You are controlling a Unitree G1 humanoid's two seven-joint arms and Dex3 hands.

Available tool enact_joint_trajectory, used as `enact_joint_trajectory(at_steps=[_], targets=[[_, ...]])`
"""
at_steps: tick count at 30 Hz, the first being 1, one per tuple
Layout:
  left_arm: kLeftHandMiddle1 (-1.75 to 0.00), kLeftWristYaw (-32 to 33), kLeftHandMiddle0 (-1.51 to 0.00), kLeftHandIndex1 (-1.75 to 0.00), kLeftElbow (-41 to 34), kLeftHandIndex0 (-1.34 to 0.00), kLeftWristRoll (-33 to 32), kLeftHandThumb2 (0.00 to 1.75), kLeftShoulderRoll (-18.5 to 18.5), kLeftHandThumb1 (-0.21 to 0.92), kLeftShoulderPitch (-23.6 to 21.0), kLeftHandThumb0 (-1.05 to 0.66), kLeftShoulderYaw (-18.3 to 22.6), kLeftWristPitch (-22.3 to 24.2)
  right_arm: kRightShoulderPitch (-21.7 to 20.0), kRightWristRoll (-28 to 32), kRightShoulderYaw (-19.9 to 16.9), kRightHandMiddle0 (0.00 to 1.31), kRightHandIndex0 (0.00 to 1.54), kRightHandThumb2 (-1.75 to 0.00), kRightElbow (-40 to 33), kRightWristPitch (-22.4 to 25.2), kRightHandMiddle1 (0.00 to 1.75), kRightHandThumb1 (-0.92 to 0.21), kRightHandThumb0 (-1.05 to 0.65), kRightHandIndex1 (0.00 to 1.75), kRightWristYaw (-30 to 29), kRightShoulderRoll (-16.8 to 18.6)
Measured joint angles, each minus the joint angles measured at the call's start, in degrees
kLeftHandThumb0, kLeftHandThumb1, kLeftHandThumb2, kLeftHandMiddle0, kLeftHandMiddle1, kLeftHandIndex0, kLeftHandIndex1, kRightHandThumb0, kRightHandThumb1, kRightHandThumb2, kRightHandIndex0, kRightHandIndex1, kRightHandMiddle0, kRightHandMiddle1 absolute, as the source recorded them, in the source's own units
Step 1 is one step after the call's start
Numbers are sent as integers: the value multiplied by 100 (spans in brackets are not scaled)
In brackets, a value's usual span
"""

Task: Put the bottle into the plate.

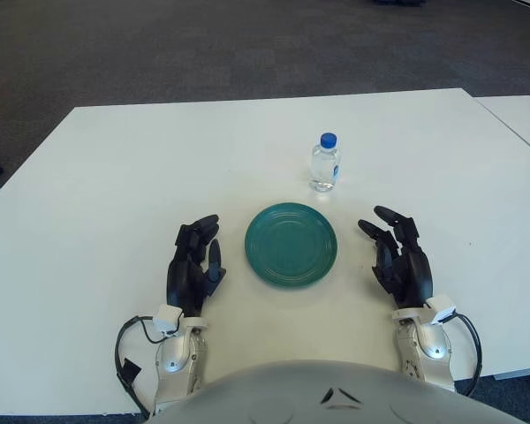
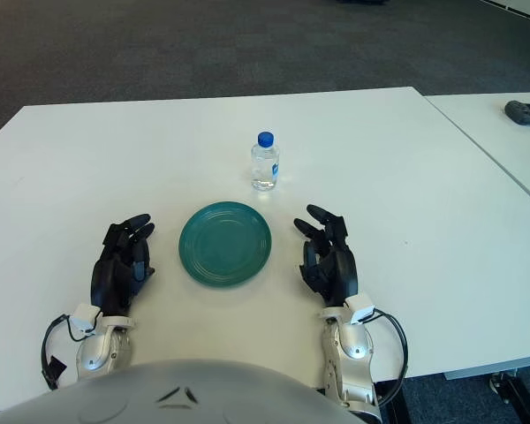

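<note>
A small clear bottle (image 1: 325,163) with a blue cap stands upright on the white table (image 1: 115,177), just beyond the plate and a little to its right. The green plate (image 1: 291,244) lies empty at the table's middle front. My left hand (image 1: 197,256) shows to the left of the plate, fingers relaxed and holding nothing. My right hand (image 1: 397,252) shows to the right of the plate, fingers spread and holding nothing. Both hands are apart from the plate and the bottle.
A second white table (image 2: 495,124) stands at the right with a dark object (image 2: 526,112) on it. Dark carpet (image 1: 247,44) lies beyond the table's far edge.
</note>
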Motion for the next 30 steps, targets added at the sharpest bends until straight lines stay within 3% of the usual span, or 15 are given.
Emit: enact_joint_trajectory(at_steps=[13, 18, 24, 30], targets=[[-90, 18, -60, -108, 10, -24, 24, 67, -23, 92, 14, -65, -37, -28, -444, -92, -55, 3, 41, -50, 152, 483, 95, -92, -67, 38, -90, -223], [-90, 37, -60, -109, 52, -27, 27, 66, -32, 92, 4, -64, -37, -76, -830, -125, -67, 0, 40, -46, 315, 700, 92, -92, -66, 31, -98, -368], [-89, 53, -60, -108, 102, -27, 53, 68, -66, 92, -61, -65, -56, -81, -1501, -355, -80, 0, 23, -42, 652, 1022, 60, -92, -78, 17, -154, -624], [-88, 91, -59, -107, 132, -27, 94, 68, -79, 92, -101, -68, -72, -92, -1895, -1220, 226, 0, 5, -49, 866, 1170, 17, -92, -98, 4, -193, -1132]])
